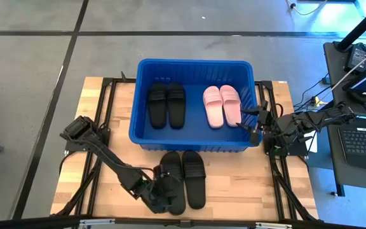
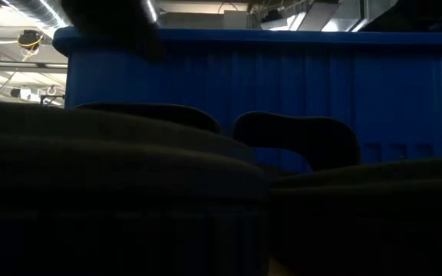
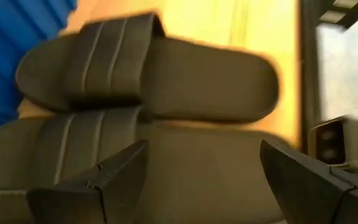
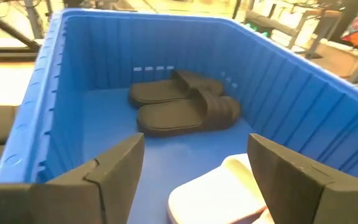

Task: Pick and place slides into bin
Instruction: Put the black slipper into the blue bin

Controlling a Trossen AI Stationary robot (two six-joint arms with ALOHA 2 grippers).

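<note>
Bin: the blue tub is sitting at the far middle of the wooden table, already holding four slides.
Slides in the bin: a black pair is lying side by side in the left half, and a pink pair in the right half, just beside the right wall.
Slides still out: a black pair is lying on the table just in front of the bin's near wall; the right one is showing fully, while the left one is partly under the left arm.
Left gripper: it is hovering low over the heel end of the left slide, fingers spread wide and holding nothing; in its wrist view the fingers are straddling the sole.
Right gripper: it is waiting at the bin's right rim, fingers spread and empty, looking in over the pink pair.
Handling, as a judgement: these look like light foam or rubber sandals, soft enough to flex but not fragile, with a matte surface that should not slip much.
Where to grip: pinching across the sole's edges at the heel or mid-foot looks workable; the wide strap is offering a second hold.
Risk: a grip far from the middle is likely to let the slide droop or swing.
</note>
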